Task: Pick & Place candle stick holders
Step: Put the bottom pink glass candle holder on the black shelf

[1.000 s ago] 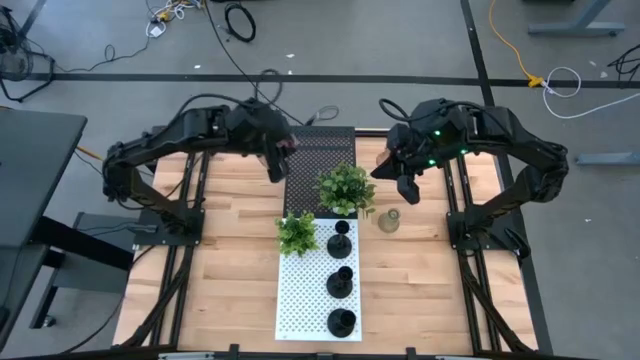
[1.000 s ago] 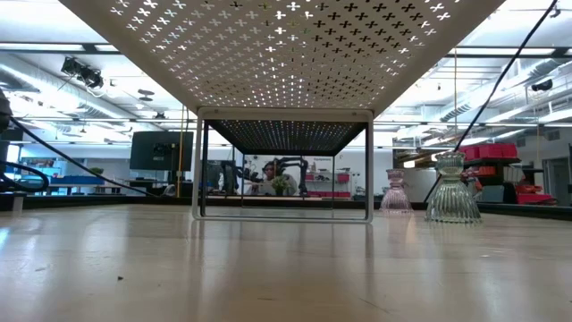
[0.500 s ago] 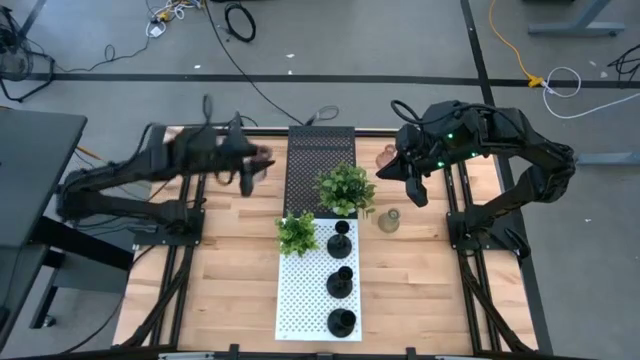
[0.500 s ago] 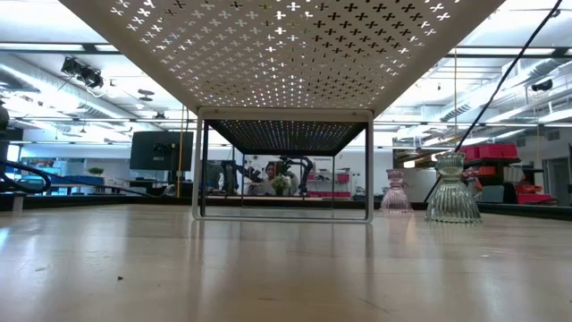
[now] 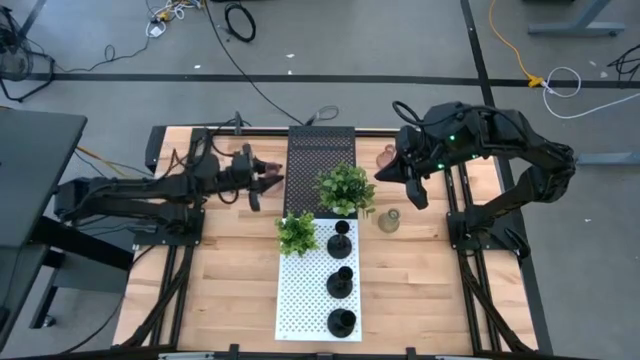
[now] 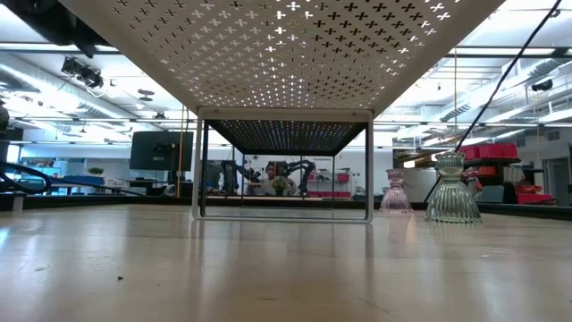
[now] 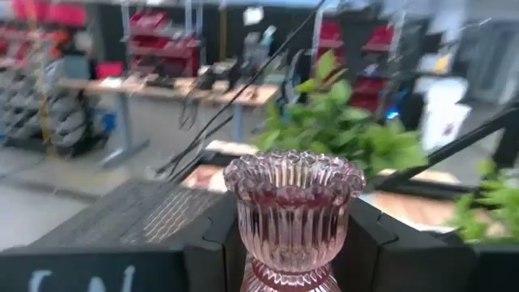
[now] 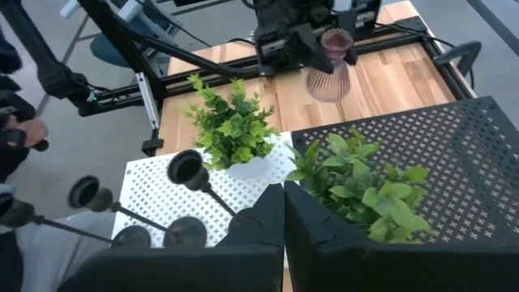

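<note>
Near the tabletop's far edge, my left end effector [image 5: 262,182] pinches 1 pink glass holder [image 7: 293,212]; right end effector [image 5: 410,190] hovers, fingers pressed together.

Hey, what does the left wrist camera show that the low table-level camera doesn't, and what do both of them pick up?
Only the left wrist view shows the left gripper shut on a ribbed pink glass candle holder, with a leafy green plant behind it.

Only the low view shows a white perforated shelf overhead and two glass holders standing on the wooden table: a small pinkish one and a larger clear greenish one.

Both show a black perforated stand and the workshop room behind.
</note>
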### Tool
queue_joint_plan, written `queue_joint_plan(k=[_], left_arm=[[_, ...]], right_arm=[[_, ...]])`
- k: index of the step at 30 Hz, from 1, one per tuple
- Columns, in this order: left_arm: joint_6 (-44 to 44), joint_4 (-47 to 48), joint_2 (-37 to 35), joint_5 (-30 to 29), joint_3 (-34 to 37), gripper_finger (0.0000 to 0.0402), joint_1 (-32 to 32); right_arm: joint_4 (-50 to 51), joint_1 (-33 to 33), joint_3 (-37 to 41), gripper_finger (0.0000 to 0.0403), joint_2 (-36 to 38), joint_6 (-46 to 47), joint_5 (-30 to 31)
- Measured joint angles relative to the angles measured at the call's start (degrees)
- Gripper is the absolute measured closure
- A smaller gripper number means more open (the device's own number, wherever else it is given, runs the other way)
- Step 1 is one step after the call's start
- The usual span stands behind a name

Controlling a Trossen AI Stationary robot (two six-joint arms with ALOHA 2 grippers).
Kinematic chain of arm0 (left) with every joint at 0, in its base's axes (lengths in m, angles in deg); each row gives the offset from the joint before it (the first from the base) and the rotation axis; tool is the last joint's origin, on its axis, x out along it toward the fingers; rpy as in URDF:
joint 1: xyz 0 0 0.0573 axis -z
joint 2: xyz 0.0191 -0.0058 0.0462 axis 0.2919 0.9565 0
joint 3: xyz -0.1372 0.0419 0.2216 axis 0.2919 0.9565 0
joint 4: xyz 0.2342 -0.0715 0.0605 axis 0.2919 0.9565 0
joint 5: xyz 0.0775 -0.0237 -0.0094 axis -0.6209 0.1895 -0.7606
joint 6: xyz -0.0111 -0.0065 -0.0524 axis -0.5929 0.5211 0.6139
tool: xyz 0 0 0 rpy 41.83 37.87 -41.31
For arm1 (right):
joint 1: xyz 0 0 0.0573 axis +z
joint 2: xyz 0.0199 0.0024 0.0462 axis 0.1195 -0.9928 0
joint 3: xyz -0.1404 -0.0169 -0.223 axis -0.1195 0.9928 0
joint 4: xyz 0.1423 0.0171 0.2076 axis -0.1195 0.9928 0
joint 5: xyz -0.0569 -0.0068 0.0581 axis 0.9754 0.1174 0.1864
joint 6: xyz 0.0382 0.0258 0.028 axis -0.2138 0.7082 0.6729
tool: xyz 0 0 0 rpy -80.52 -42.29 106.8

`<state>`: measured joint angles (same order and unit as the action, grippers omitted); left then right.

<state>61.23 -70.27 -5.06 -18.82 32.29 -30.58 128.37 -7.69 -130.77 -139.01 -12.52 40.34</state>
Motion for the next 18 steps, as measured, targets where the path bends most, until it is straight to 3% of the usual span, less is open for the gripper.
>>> queue_joint_plan(k=[18], left_arm=[[0.3,-21.9,19.0,0.6,1.9,0.0268,0.7]], right_arm=[[-0.1,2.5,0.0,0.0403,0.0,-1.5,0.0]])
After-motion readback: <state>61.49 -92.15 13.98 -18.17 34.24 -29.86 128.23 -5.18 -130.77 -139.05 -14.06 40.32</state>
